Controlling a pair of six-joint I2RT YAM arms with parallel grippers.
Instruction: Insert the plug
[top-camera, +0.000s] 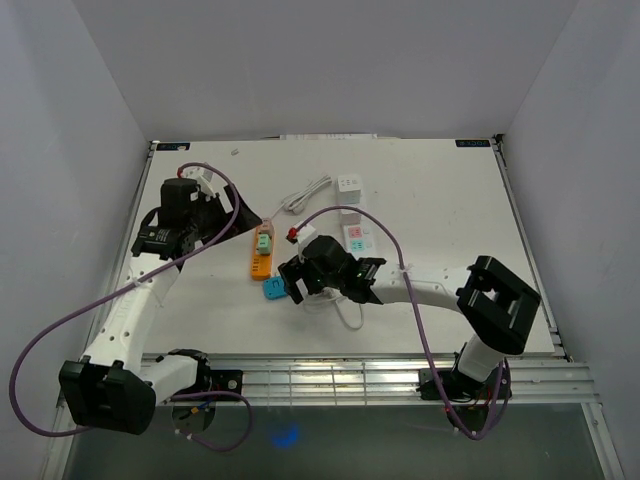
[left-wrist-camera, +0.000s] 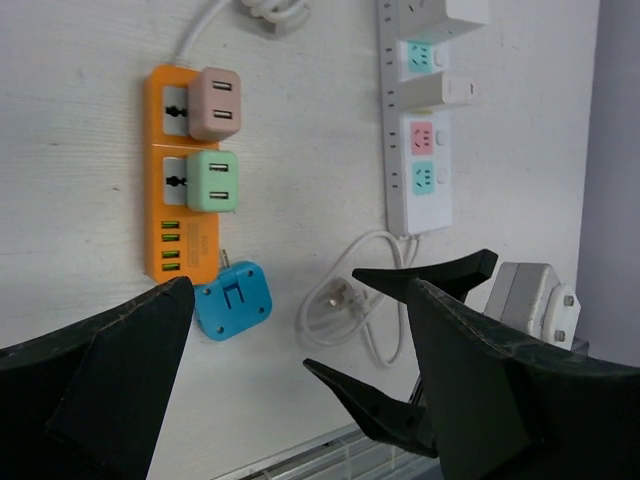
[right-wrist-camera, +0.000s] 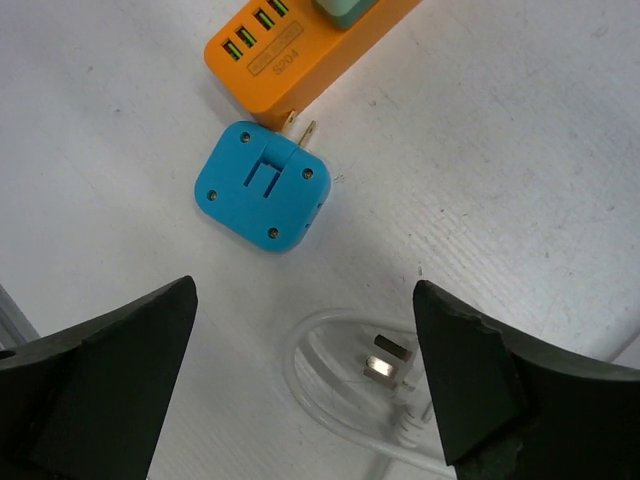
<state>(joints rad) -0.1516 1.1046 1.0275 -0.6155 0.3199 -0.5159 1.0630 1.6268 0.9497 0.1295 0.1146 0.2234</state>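
R wrist cam: blue plug (right-wrist-camera: 262, 185) lies flat, prongs prob. touching orange strip (right-wrist-camera: 300, 50) end; right gripper (right-wrist-camera: 305, 290) spread, empty. L wrist cam adds white strip (left-wrist-camera: 420, 150); left gripper (left-wrist-camera: 300, 290) spread too.

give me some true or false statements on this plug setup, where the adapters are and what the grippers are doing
1. The blue adapter lies on the table by the end of the orange power strip. True.
2. The right gripper is clamped on the blue adapter. False: its jaws stand open over it, and the adapter lies free.
3. A pink adapter and a green adapter sit plugged into the orange power strip. True.
4. The white plug is inserted in the orange power strip. False: it lies loose on the table near the blue adapter.
5. The left gripper is shut. False: it is open and holds nothing.
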